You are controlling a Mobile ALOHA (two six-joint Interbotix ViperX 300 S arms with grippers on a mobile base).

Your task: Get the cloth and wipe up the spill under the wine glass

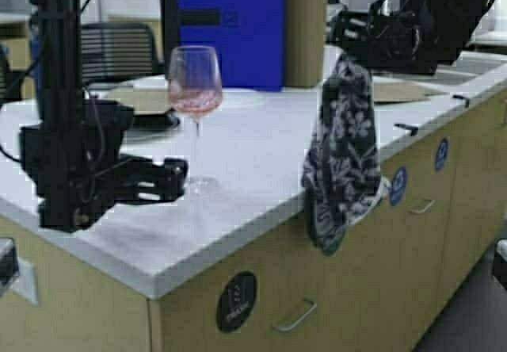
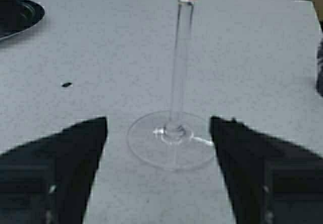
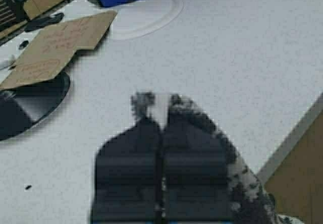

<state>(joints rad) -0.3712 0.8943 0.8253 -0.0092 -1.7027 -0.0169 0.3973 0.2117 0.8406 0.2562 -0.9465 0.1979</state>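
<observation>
The wine glass point(image 1: 195, 90) stands upright on the white counter point(image 1: 261, 154), with pinkish liquid in its bowl. My left gripper point(image 1: 181, 179) is open, low on the counter, its fingers point(image 2: 81, 148) on either side of the glass's round foot point(image 2: 171, 139), not touching it. My right gripper point(image 1: 347, 57) is shut on the dark floral cloth point(image 1: 342, 154), which hangs in the air above the counter's front edge, right of the glass. The cloth's pinched tip point(image 3: 151, 105) shows between the shut fingers. No spill is clearly visible.
A blue box point(image 1: 230, 27) and a tan column stand behind the glass. A brown paper mat point(image 3: 60, 45), a dark plate point(image 3: 30, 103) and a white round plate point(image 3: 146, 17) lie at the back. Cabinet drawers with handles point(image 1: 295, 316) run below the counter edge.
</observation>
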